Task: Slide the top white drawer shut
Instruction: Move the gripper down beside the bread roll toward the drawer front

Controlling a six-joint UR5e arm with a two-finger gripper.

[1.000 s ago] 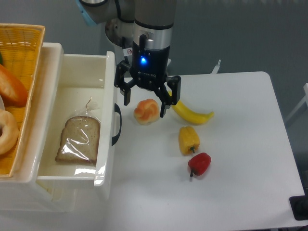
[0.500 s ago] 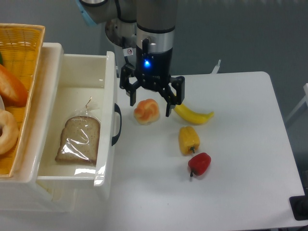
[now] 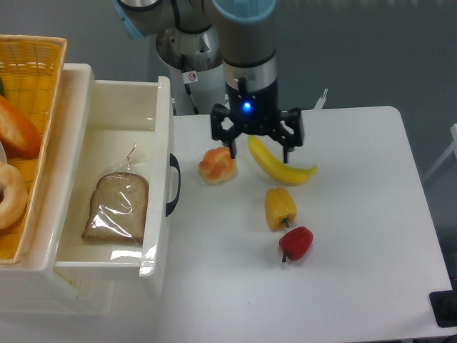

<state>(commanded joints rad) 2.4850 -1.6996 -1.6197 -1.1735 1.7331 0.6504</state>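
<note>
The white table (image 3: pixel 357 236) filled most of the view, and at its left edge the top white drawer (image 3: pixel 161 143) stood pulled well out, its front panel with the curved black handle (image 3: pixel 173 184) facing the open tabletop. Inside, on the drawer's floor, lay a slice of bread in a clear bag (image 3: pixel 116 209). Left of the drawer sat the yellow wicker basket (image 3: pixel 39 64), cut off by the frame, with baked goods in it (only partly visible). The arm came down from the top of the view, and its gripper (image 3: pixel 258 146) hung over the table with its jaws spread wide and nothing between them, a blue light glowing on its body. Its fingers straddled the upper end of the banana (image 3: pixel 278 163); the left-hand finger in the view was just beside the small orange-and-cream pastry (image 3: pixel 217 165). Below the banana lay a yellow pepper (image 3: pixel 280 207), and near it a red pepper (image 3: pixel 296 244).
</note>
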